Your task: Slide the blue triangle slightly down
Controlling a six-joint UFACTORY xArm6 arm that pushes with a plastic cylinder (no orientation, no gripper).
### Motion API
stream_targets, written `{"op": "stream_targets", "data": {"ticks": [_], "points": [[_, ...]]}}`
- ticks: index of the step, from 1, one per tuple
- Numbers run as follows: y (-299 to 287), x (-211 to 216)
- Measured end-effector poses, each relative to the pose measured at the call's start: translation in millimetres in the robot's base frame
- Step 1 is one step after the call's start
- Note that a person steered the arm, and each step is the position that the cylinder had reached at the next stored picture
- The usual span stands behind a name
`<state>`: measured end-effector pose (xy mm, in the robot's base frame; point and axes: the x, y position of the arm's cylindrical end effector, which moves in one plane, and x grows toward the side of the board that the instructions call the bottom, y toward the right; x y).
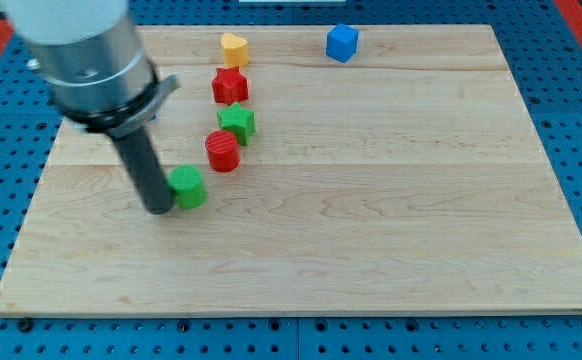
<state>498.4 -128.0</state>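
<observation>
**Blue triangle hidden; tip beside green cylinder**

No blue triangular block can be made out with certainty; only a sliver of blue (pixel 154 110) shows behind the arm's grey housing (pixel 86 55), near the wooden worktop's (pixel 371 220) left edge. As a small plastic piece, it is judged light, rigid and easily slid, best pushed on its upper face. My tip (pixel 158 208) rests touching the green cylinder's (pixel 187 187) left side, below that sliver. Nothing is held; the rod has no end effector to open.
</observation>
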Motion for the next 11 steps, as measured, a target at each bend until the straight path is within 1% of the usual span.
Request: {"op": "stream_targets", "data": {"ticks": [1,2,3,4,5,6,7,8,9,10,11], "points": [[-4,7],[-91,-23],[-120,-103],[-100,-173],[-26,-177],[-27,-141],[-43,-175],[-80,-184],[-77,-157],[-36,-121],[-41,-143]]}}
